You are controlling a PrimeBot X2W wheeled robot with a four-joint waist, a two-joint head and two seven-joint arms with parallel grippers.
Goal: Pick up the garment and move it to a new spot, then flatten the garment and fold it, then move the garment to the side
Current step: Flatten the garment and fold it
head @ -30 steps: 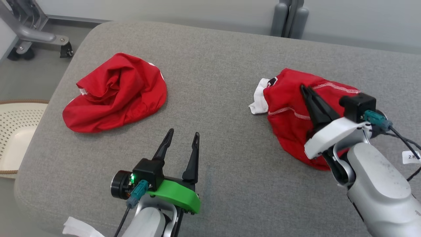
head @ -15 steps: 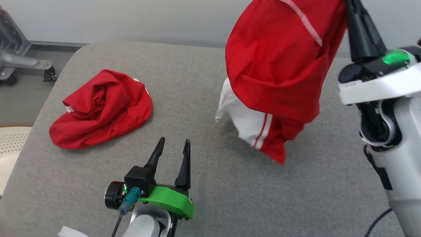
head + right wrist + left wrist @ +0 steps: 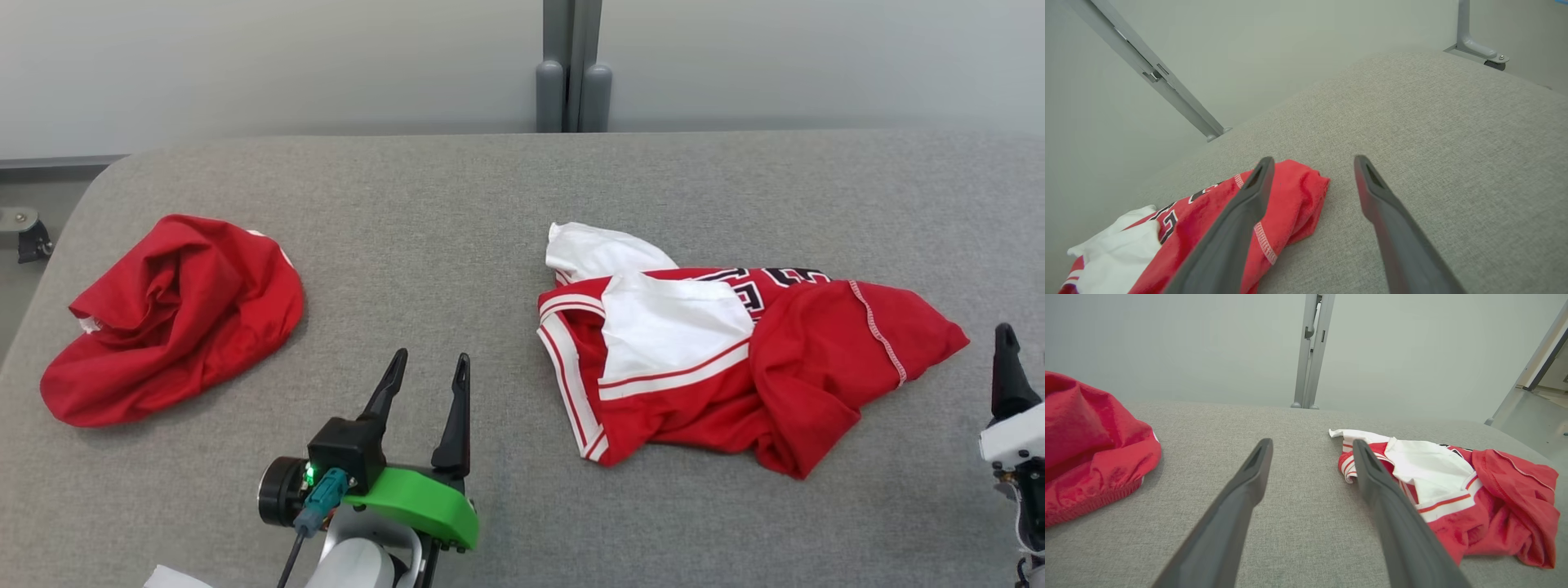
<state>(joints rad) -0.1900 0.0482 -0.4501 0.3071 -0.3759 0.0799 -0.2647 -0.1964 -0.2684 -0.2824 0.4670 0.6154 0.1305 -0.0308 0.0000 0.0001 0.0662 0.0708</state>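
Loosely spread garment [image 3: 808,367], right gripper [image 3: 1313,163] parted beside its edge

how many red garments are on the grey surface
2. A crumpled red garment lies at the left of the grey surface; a red-and-white jersey lies right of centre. None seems hidden.

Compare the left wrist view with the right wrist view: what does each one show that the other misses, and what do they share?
Left wrist view adds: the crumpled red garment at its left edge and the left tool, open over bare fabric.
Right wrist view adds: the right tool, open, and a grey metal foot at the top right.
Shared: the red-and-white jersey lying loose, the grey padded surface, a grey upright post and the pale wall.
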